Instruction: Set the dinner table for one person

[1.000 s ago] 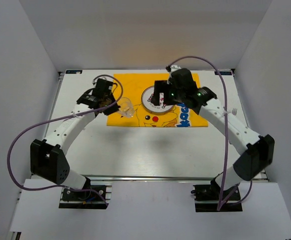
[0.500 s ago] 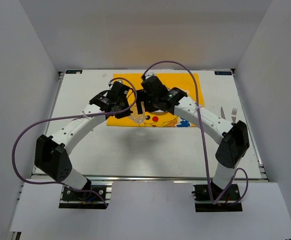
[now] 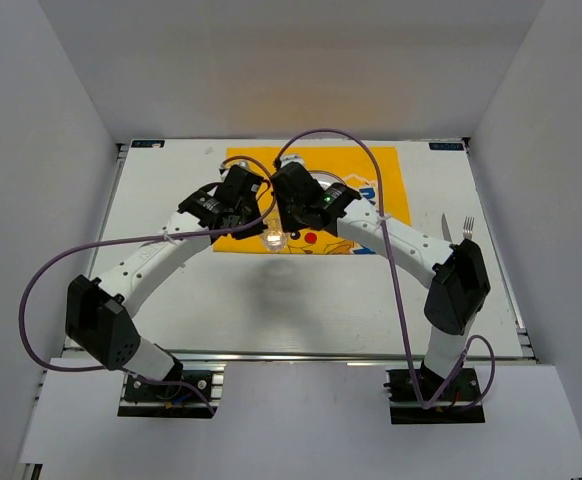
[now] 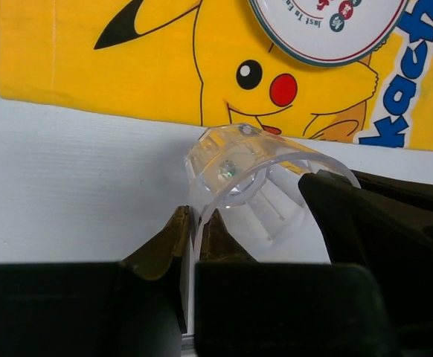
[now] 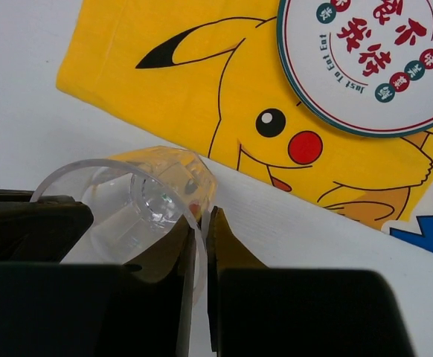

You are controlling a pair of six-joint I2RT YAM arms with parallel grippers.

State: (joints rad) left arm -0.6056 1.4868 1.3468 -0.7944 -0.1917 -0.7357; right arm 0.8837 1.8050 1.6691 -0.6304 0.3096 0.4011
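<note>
top external: high behind the arm bases [image 3: 166,388], facing down, whole desk [image 3: 271,310] in view. left wrist, right wrist: close, low past their own fingers [image 4: 164,239], from opposite sides; shared: clear cup [image 4: 248,182], yellow mat [image 4: 90,59], plate [image 4: 328,30].

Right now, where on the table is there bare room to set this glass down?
Free on the dinner table: the far-left patch between yellow mat and left rail, and the wide near strip between mat and near rail. Crowded: the mat's near edge, where left gripper and right gripper both pinch the glass; knife and fork lie on the right.
</note>
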